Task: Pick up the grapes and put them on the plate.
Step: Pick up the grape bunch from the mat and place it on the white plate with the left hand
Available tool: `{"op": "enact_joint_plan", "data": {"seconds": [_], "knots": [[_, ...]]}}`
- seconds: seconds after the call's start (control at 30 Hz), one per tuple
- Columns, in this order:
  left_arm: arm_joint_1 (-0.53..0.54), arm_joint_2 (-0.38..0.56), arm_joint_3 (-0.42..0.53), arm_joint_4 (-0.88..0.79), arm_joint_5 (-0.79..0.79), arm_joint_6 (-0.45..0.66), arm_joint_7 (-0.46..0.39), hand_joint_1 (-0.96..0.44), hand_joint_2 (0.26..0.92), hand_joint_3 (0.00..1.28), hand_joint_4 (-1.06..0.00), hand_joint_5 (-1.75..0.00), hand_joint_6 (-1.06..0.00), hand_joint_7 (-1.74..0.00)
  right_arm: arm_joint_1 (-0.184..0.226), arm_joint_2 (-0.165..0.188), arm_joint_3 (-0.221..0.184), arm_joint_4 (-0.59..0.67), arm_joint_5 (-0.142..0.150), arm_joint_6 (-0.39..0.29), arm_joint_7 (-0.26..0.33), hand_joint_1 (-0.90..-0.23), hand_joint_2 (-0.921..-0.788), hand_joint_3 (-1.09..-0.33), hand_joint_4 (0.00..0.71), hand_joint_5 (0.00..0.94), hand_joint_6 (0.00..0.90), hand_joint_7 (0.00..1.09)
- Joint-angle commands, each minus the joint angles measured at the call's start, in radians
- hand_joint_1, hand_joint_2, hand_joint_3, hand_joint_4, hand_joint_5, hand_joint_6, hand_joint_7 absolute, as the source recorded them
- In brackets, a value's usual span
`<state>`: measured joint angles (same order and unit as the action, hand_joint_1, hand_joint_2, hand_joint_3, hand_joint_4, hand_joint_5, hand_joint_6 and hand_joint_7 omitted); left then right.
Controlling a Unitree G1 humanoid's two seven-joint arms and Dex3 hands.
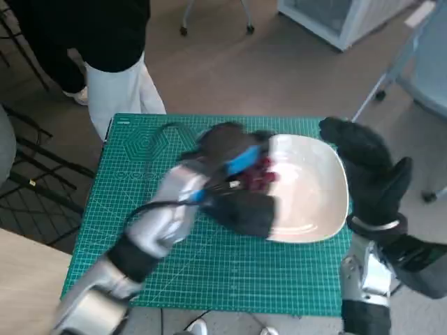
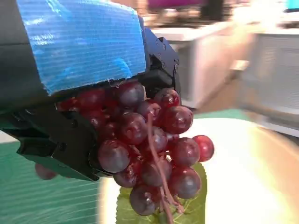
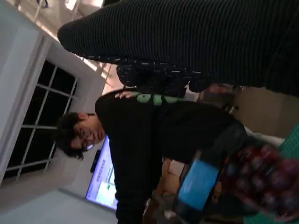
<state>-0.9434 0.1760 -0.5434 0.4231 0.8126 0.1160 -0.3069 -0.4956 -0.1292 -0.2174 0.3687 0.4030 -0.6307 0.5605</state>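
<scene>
The left hand (image 1: pixel 234 164) holds the grapes (image 2: pixel 149 154) just over the white plate (image 1: pixel 318 188) on the green mat (image 1: pixel 223 272). The right hand (image 1: pixel 374 178) is raised beside the plate, fingers apart, holding nothing

This looked like an office or lab. A green cutting mat (image 1: pixel 209 265) covered the small table, wheeled chair legs (image 1: pixel 216 17) stood on the grey floor, and a lit monitor (image 3: pixel 105 179) glowed behind a standing person (image 3: pixel 140 140).

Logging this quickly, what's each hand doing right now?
Left hand: holding the red grapes over the plate.
Right hand: open, holding nothing.
</scene>
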Motion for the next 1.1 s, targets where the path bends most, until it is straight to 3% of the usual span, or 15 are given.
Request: {"op": "enact_joint_plan", "data": {"seconds": [0.03, 0.5, 1.1], "knots": [[-0.073, -0.046, -0.016, 0.093, -0.017, -0.036, 0.003, 0.01, 0.921, 0.19, -0.56, -1.43, -0.5, -1.16, 0.036, -0.014, -0.016, -0.009, 0.021, -0.001, 0.008, -0.529, -0.921, -0.576, 0.281, 0.003, 0.065, 0.44], [-0.192, -0.154, -0.035, 0.391, -0.048, -0.129, 0.059, 0.0, 0.921, 0.25, -0.48, -1.5, -0.46, -1.22, 0.067, -0.021, -0.026, -0.026, 0.019, -0.031, -0.012, -0.544, -0.921, -0.555, 0.269, 0.003, 0.119, 0.34], [-0.218, -0.183, -0.042, 0.514, -0.046, -0.148, 0.08, 0.0, 0.921, 0.3, -0.38, -1.6, -0.43, -1.26, 0.07, -0.016, -0.025, -0.009, 0.016, -0.05, -0.026, -0.55, -0.921, -0.548, 0.269, 0.004, 0.147, 0.29]]}}
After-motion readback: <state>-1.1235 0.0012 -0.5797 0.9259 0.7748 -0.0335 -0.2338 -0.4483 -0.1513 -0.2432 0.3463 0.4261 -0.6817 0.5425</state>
